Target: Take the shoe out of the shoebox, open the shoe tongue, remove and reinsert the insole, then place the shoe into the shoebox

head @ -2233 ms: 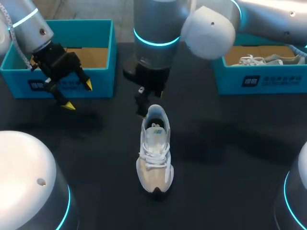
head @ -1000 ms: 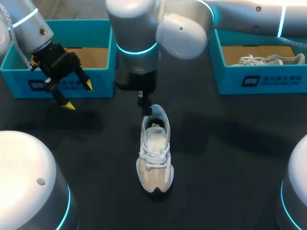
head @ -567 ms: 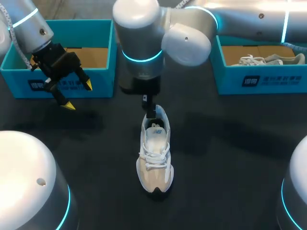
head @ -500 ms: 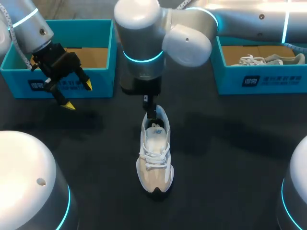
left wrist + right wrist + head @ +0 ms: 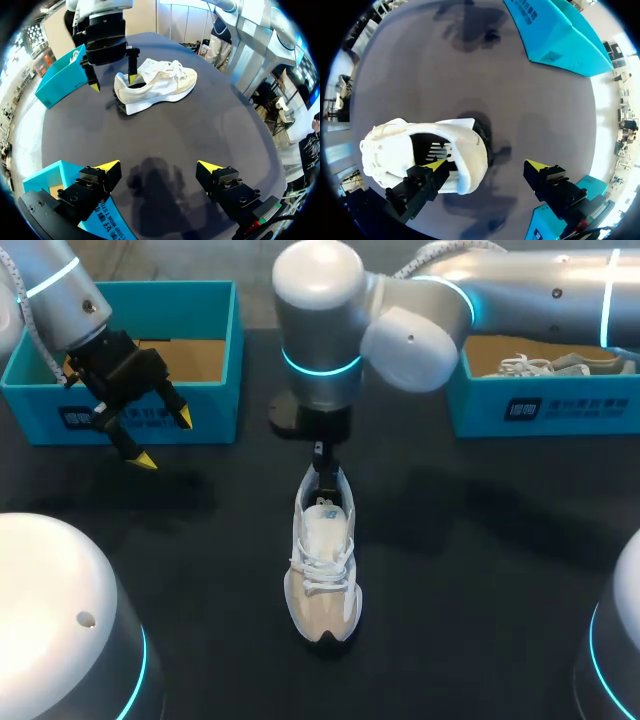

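A white and beige sneaker lies on the dark table, toe toward me and heel away. My right gripper hangs open over the heel. In the right wrist view one fingertip is inside the shoe's opening and the other is outside, past the heel, with the heel wall between them. The left wrist view shows the same straddle of the sneaker by the right gripper. My left gripper is open and holds nothing, in front of the left teal shoebox.
A second teal shoebox at the far right holds another white shoe. The left shoebox's edge lies just under my left gripper. Bare dark tabletop surrounds the sneaker.
My right arm has shifted to the right and its gripper has come down onto the sneaker's heel. The left arm and the sneaker have not moved.
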You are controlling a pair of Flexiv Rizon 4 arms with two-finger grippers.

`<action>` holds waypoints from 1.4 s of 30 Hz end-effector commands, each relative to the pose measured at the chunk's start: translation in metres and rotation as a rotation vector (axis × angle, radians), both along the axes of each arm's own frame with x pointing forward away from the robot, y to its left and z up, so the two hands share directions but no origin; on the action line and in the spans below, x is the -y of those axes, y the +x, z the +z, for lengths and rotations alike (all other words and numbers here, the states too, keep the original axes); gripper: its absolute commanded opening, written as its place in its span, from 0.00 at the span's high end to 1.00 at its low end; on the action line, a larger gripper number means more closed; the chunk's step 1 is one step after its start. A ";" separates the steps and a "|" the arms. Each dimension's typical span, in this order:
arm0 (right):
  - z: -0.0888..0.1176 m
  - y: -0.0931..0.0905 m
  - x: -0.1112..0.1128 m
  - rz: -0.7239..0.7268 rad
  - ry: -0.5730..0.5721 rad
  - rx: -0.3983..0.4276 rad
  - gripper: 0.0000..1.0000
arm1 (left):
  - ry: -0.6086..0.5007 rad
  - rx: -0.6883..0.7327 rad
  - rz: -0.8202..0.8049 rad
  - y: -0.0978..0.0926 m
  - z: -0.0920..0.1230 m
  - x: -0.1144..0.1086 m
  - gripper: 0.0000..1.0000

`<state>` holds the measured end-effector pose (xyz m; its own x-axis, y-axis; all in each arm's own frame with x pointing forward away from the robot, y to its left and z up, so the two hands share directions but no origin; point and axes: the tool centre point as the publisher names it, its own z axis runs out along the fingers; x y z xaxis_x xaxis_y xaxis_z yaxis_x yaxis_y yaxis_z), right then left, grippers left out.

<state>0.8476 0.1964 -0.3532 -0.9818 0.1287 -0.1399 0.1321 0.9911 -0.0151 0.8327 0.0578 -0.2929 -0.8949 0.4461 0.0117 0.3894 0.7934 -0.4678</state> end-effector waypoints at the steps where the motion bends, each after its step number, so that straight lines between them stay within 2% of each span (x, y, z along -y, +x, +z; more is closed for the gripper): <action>1: -0.010 0.003 0.004 0.003 0.022 -0.004 0.00 | 0.002 0.001 0.000 -0.001 0.000 0.000 0.00; 25: -0.044 0.010 -0.001 -0.016 0.014 -0.078 0.00 | 0.002 0.001 0.000 -0.001 0.000 0.000 0.00; 30: -0.048 0.010 -0.001 -0.021 0.007 -0.090 0.24 | 0.002 0.001 0.000 -0.001 0.000 0.000 0.00; 32: -0.049 0.008 0.000 -0.021 0.006 -0.091 0.29 | 0.002 0.001 0.000 -0.001 0.000 0.000 0.00; 35: -0.049 0.006 0.000 -0.026 0.002 -0.091 0.44 | 0.002 0.001 0.000 -0.001 0.000 0.000 0.00; 38: -0.050 0.003 0.001 -0.030 0.001 -0.092 0.50 | 0.002 0.001 0.000 -0.001 0.000 0.000 0.00; 42: -0.050 -0.001 0.002 -0.035 -0.001 -0.091 0.53 | 0.002 0.001 0.000 -0.001 0.000 0.000 0.00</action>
